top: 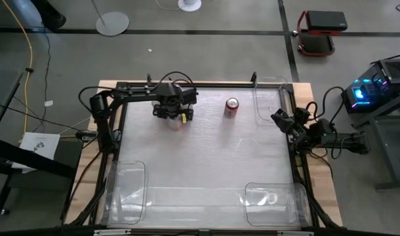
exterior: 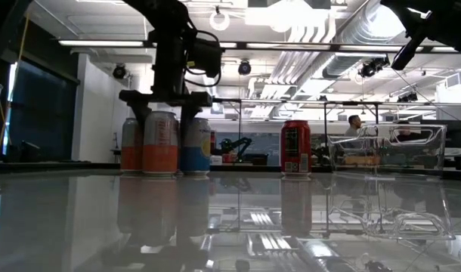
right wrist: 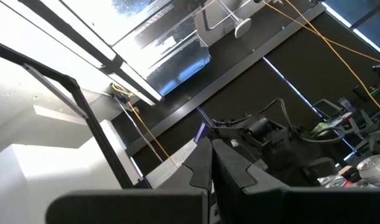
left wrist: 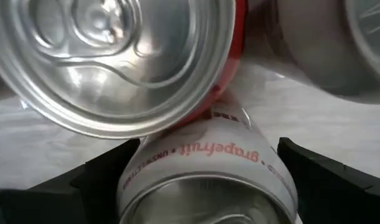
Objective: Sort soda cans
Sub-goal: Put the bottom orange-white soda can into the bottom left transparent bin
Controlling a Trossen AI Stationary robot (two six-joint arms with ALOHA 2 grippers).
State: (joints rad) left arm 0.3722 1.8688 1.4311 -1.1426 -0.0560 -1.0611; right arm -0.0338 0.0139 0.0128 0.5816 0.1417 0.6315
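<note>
Toward eleven o'clock on the table [top: 206, 164], as seen from above, the left gripper [top: 174, 113] is lowered over a tight cluster of soda cans [exterior: 166, 143]. From table height three cans are made out there, standing upright and touching: a white-and-orange grapefruit can [exterior: 160, 143] at the front, an orange-banded one [exterior: 130, 145] at its nine o'clock side, partly hidden, and a white-and-blue one [exterior: 196, 146] at its three o'clock side. The left gripper's jaws are spread wide and are set on either side of the grapefruit can [left wrist: 209, 177], whose lettered wall is seen between the two dark fingers [left wrist: 96, 177] in the left wrist view; whether the pads actually press on it cannot be told. A red-walled can [left wrist: 115, 56] with a silver top is seen just beyond it in that view, close against it.

A single red can [top: 231, 107] is stood upright near twelve o'clock, well apart from the cluster. A clear plastic bin [top: 269, 98] is placed at about one o'clock, a second [top: 273, 200] at five o'clock and a third [top: 129, 187] at seven o'clock.

The right gripper [top: 283, 120] is held at the table's three o'clock edge, raised, with its fingers [right wrist: 205, 168] pressed together on nothing.
</note>
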